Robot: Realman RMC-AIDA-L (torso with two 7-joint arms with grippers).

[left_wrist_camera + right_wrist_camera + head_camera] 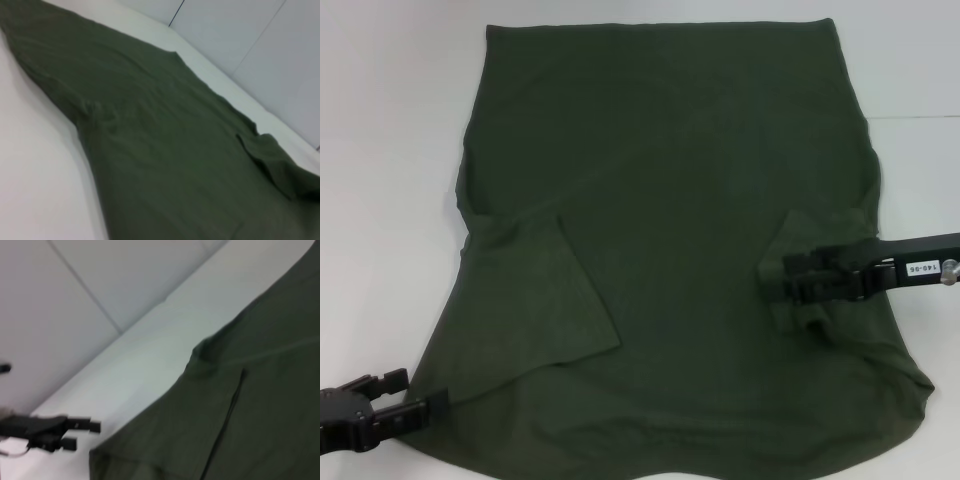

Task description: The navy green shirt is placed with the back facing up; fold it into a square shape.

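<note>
Nearest me, my left gripper (395, 400) sits open just off the navy green shirt (670, 150); my right gripper (782, 278) pinches the right sleeve, folding leftward.

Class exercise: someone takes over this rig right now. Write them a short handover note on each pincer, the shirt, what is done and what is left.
Left pincer: open, at the near left edge of the shirt, holding nothing.
Right pincer: over the right sleeve; grip unclear.
Shirt: spread flat on the white table.
Done: left sleeve folded inward.
Left: finish the right sleeve, then fold to a square.
</note>
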